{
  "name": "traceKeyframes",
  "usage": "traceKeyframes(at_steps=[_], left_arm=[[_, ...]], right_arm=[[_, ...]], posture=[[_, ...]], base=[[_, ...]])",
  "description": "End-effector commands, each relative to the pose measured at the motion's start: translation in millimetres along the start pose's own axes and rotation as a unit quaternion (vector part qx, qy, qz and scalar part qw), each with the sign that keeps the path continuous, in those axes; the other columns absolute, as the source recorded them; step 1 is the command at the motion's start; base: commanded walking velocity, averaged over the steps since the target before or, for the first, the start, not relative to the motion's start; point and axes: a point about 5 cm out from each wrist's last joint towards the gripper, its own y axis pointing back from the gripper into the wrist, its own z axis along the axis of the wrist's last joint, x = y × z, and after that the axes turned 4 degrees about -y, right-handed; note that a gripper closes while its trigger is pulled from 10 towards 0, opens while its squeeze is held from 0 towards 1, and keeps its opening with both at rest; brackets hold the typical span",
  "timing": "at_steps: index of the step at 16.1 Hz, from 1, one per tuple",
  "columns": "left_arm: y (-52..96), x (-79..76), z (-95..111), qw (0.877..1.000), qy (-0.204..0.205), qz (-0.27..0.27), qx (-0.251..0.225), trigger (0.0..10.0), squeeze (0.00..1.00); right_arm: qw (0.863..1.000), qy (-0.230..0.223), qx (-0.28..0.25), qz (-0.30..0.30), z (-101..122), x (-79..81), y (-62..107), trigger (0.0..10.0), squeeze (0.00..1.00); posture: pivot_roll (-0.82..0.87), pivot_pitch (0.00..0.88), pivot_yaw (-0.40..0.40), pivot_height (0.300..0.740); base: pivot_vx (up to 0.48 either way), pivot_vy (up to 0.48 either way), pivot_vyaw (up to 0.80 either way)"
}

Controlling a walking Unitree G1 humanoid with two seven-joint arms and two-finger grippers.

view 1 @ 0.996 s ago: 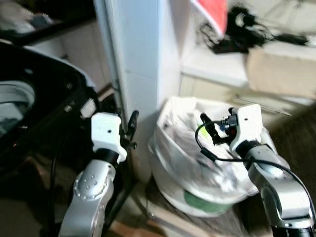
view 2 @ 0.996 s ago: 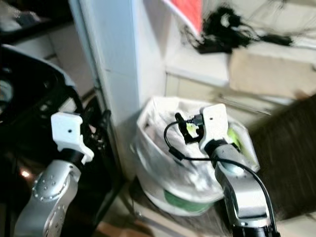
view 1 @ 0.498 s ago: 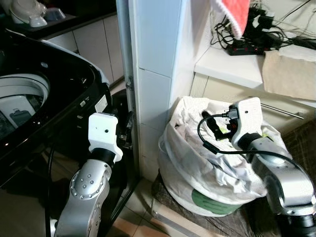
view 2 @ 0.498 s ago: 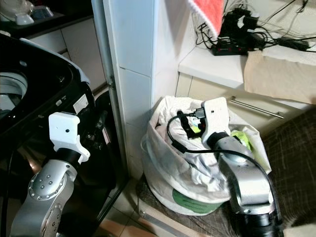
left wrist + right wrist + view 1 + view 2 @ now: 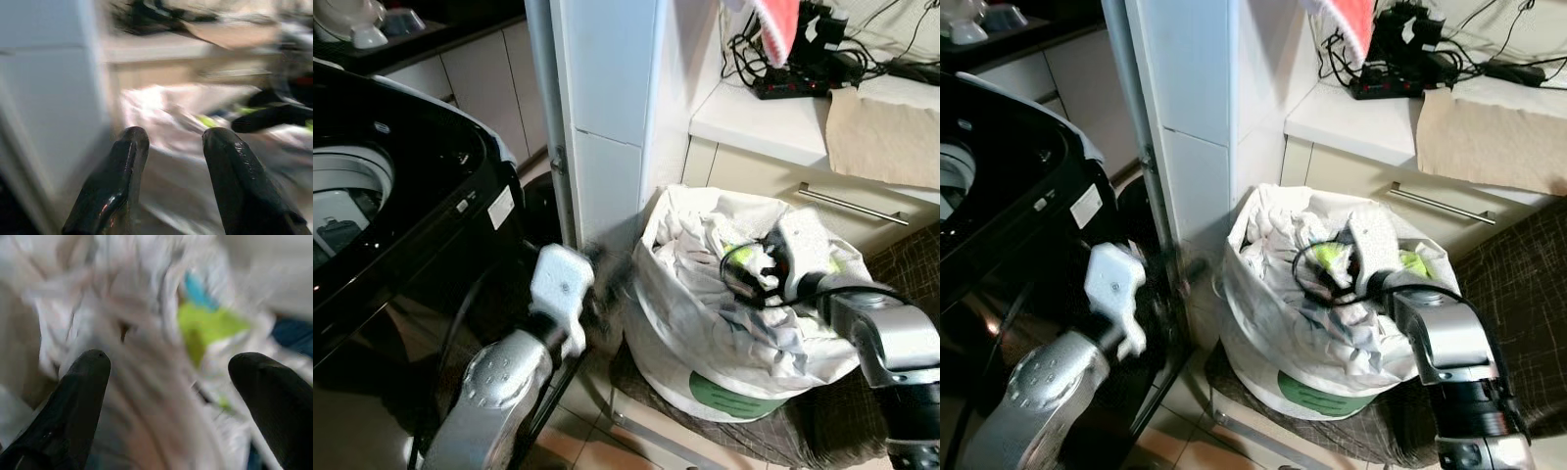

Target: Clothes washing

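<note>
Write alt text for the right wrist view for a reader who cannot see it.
The right gripper, its two black fingers spread wide apart, hangs just above a blurred heap of white laundry. A bright green garment lies among the white cloth, with a bit of blue fabric beside it.

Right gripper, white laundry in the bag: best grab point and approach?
Probably take a raised fold of the white laundry near the top of the pile, coming from above through the open mouth of the laundry bag. The cloth is crumpled into ridges that two fingers can pinch, and the bag walls block the sides. The right gripper is open over the pile, fingers apart.
</note>
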Motion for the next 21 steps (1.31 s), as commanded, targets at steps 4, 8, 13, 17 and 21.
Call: traceKeyframes(at_steps=[4,8,13,17,21], left_arm=[[10.6,-4.6,1,0.998,-0.006,-0.062,0.005,10.0,0.00],[12.2,-3.4,0,0.998,-0.010,-0.063,0.007,10.0,0.00],[10.6,-1.9,3,0.998,-0.002,-0.060,-0.008,10.0,0.00],[11.2,-2.3,2,0.998,0.003,-0.063,-0.007,10.0,0.00],[10.8,-2.0,2,0.998,0.002,-0.061,-0.008,10.0,0.00]], right_arm=[[0.995,0.027,0.083,0.042,-21,9.6,-10.8,10.0,0.00],[0.993,0.042,0.103,0.041,-31,8.4,-12.6,0.0,0.00],[0.994,0.053,0.093,0.031,-28,3.5,-13.0,0.0,0.00],[0.995,0.045,0.086,0.033,-28,2.4,-14.0,0.0,0.00],[0.995,0.044,0.082,0.033,-25,1.4,-14.8,0.0,0.00]], posture=[[0.00,0.023,-0.020,0.740],[0.00,0.025,-0.019,0.740],[0.00,0.021,-0.012,0.740],[0.00,0.021,-0.014,0.740],[0.00,0.017,-0.014,0.740]], base=[[0.000,0.000,0.00],[0.000,0.000,0.00],[0.000,0.000,0.00],[0.000,0.000,0.00],[0.000,0.000,0.00]])
